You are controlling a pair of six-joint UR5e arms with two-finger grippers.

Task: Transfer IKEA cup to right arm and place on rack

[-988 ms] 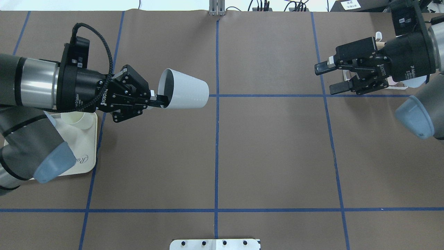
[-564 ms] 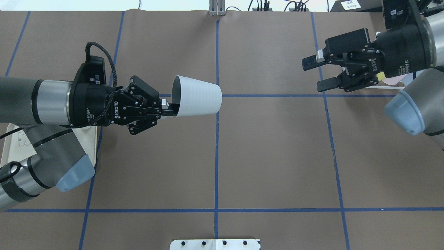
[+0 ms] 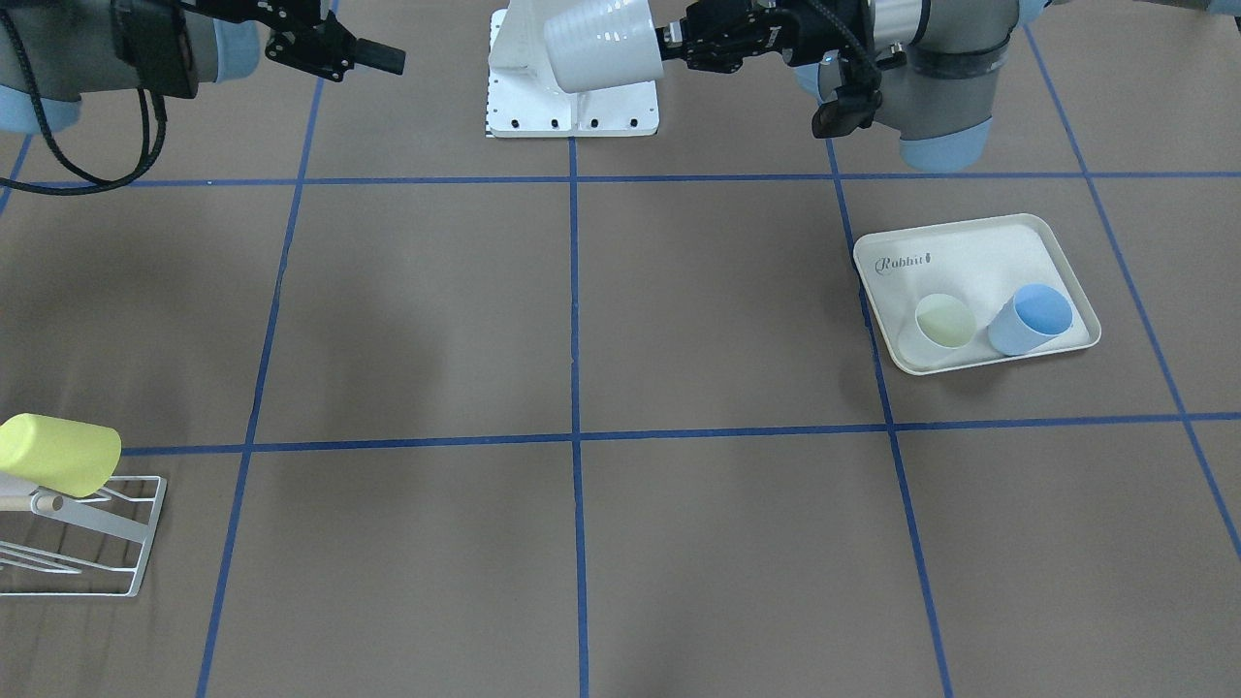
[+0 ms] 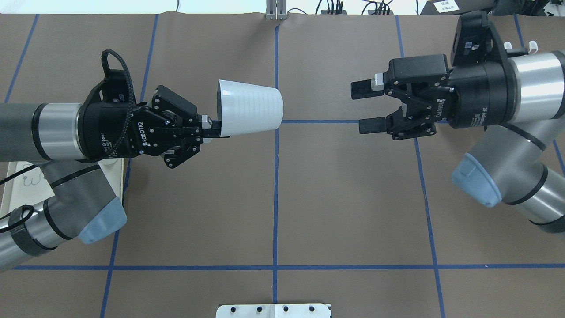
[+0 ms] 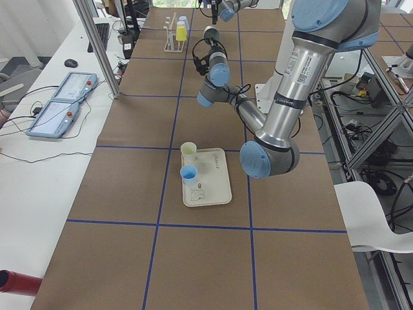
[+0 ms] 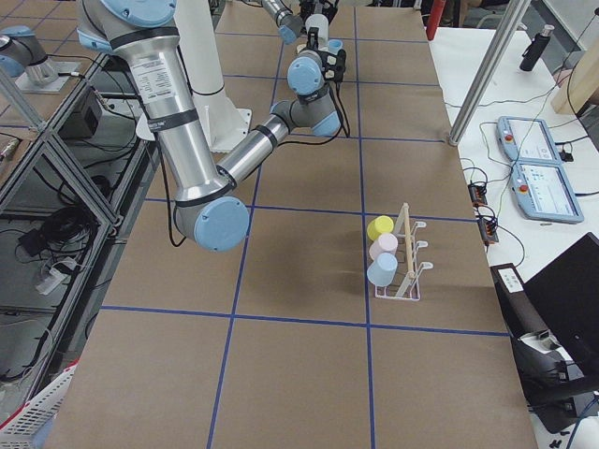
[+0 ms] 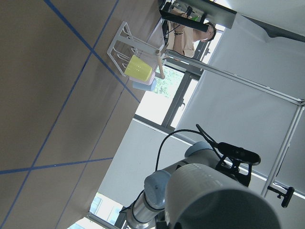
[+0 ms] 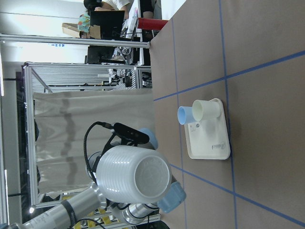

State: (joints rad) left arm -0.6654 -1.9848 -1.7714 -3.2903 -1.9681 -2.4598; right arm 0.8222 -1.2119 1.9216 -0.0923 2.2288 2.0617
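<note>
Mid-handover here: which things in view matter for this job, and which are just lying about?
In the job:
- white cup, held at its rim by the left tool
- right tool, open, facing the cup
- rack

Lying about:
- cream tray
- pale yellow cup and blue cup on that tray
- yellow cup already on the rack

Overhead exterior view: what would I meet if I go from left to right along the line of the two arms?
left hand → cup → right hand
</note>
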